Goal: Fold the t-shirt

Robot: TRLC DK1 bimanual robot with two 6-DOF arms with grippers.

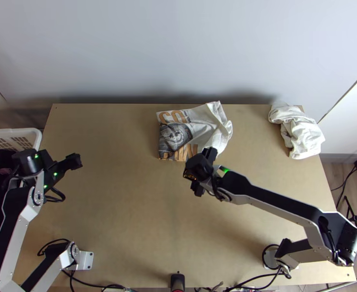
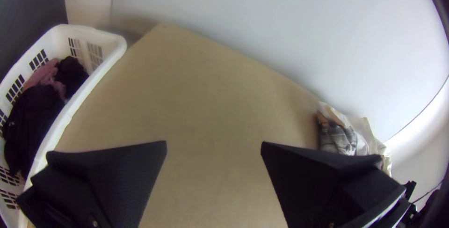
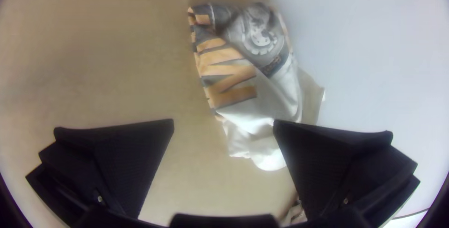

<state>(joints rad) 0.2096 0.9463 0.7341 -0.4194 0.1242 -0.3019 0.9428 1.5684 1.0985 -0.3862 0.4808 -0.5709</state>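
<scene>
Printed t-shirt (image 1: pixel 178 138): loosely bunched by the bench (image 1: pixel 130 219)'s far edge, near 12 o'clock, pale cloth and orange lettering uppermost.
Bearing from right claw (image 3: pixel 223 121): shirt close by, between 11 and 12 o'clock in the top view.
Shirt's long axis: roughly 8 to 2 o'clock, though so crumpled a heap makes that hard to call.
Nearer arm: the right; from the left claw (image 2: pixel 213 142) the shirt lies well off, between 2 and 3 o'clock.
Claws: both spread, nothing pinched.
Likely next: right claw takes an edge to open the shirt before folding.
White laundry basket (image 1: pixel 18 131): beyond the bench's 9 o'clock side, holding dark clothes (image 2: pixel 35 115) and a pink garment (image 2: pixel 44 74).
White cloth (image 1: pixel 302 134): bunched at 2 o'clock.
</scene>
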